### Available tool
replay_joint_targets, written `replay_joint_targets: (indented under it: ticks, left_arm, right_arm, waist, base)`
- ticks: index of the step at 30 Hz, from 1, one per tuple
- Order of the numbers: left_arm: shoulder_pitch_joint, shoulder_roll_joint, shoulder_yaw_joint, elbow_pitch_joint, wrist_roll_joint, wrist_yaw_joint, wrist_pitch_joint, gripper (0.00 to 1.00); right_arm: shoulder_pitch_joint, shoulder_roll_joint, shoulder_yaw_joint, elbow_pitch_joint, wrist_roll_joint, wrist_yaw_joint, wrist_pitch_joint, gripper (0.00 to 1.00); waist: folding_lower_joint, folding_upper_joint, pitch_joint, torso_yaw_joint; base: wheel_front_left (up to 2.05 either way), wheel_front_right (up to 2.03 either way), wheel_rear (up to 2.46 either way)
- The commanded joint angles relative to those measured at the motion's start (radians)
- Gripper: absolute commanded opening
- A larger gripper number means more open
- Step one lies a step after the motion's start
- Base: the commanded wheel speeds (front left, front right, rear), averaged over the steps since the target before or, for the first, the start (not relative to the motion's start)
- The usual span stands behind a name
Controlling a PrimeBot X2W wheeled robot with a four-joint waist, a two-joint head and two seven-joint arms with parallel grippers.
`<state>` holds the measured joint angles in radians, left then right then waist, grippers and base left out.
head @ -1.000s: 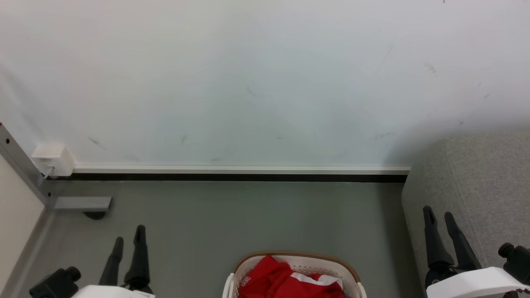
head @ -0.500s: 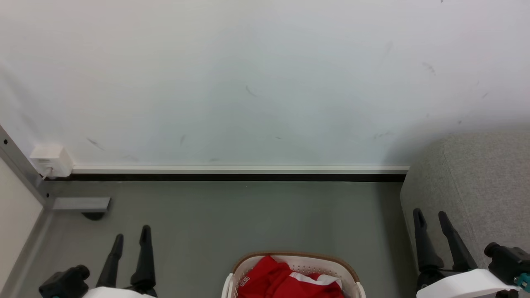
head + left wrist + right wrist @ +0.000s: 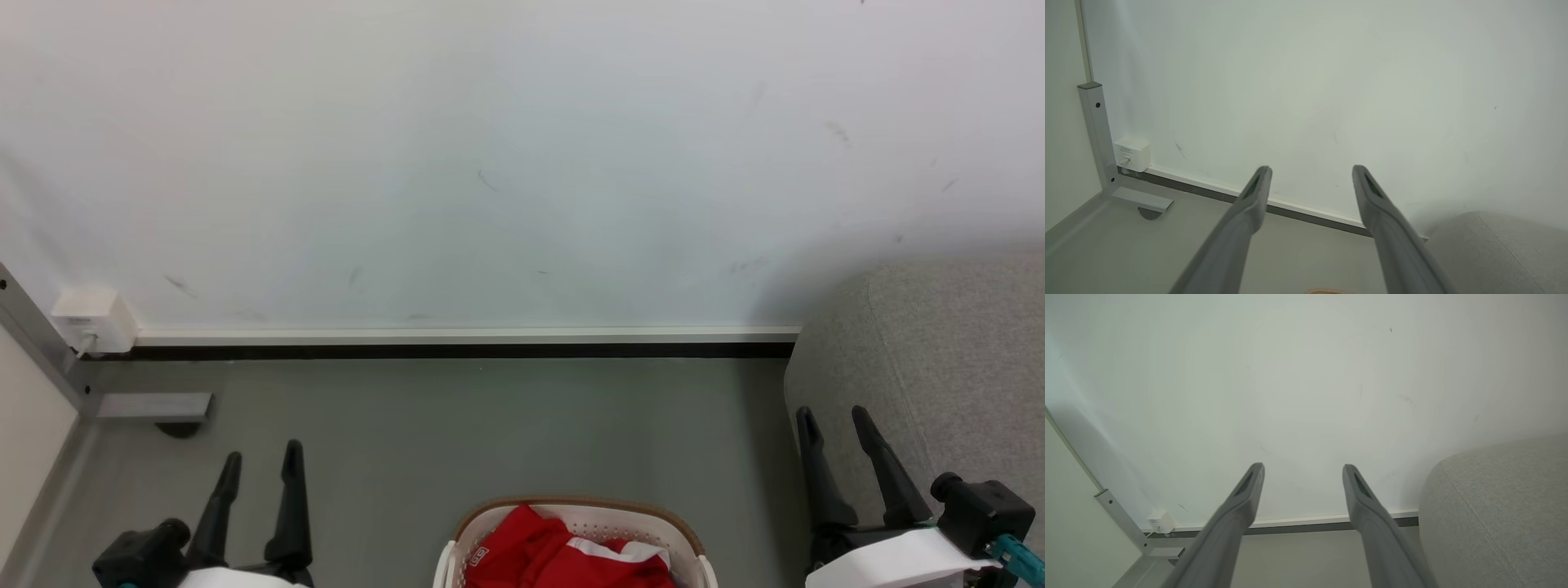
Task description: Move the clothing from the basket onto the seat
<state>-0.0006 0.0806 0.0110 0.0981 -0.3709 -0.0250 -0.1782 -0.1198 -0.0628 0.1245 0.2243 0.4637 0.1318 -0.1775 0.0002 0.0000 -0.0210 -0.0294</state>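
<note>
- Far left of the basket, low on the wall: a small white plastic wall box point(image 3: 86, 318) with a thin cable. It sits beside a slanting grey metal post point(image 3: 45, 339), whose flat grey foot point(image 3: 151, 404) lies on the floor.
- Left of the basket: the left gripper point(image 3: 263, 452), with two long dark fingers pointing towards the wall. The fingers are spread and hold nothing, and bare wall shows in the gap in the left wrist view. It hangs over the smooth grey floor point(image 3: 490, 425), apart from the basket.
- Landmark: the oval cream-white perforated plastic laundry basket point(image 3: 575, 500) with a brown woven-look rim. It stands on the floor, and its near half is cut off by the head view's bottom edge.
- Inside the basket: the bright red soft garment with a white band point(image 3: 547, 551). It lies crumpled and touches the left wall of the basket.
- Behind the basket: a scuffed white wall point(image 3: 522, 163), then a white skirting strip point(image 3: 465, 335) with a dark gap beneath it.
- Right of the basket: the right gripper point(image 3: 831, 411), fingers spread and empty. It is raised in front of the sofa's side face.
- Far right of the basket: the large light grey fabric sofa point(image 3: 939, 343) with a rounded corner and a stitched seam. It stands against the wall, with a strip of floor between it and the basket.
</note>
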Motion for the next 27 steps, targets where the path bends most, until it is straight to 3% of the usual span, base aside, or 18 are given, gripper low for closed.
replay_joint_targets:
  ticks: [1,27]
  left_arm:
    - [0.008,0.011,-0.004,-0.011,0.041,0.001,-0.012,1.0]
    - [0.022,0.01,-0.012,-0.018,0.248,0.005,-0.064,1.0]
  right_arm:
    - [-0.02,-0.001,0.004,-0.004,-0.035,-0.001,-0.012,1.0]
    - [-0.027,0.008,0.02,0.024,-0.211,-0.002,-0.063,1.0]
  waist:
    - [-0.0001,0.0,-0.001,-0.001]
    - [-0.0002,0.0,0.001,-0.016]
  base:
    - [0.0,0.0,0.0]
    - [0.0,0.0,0.0]
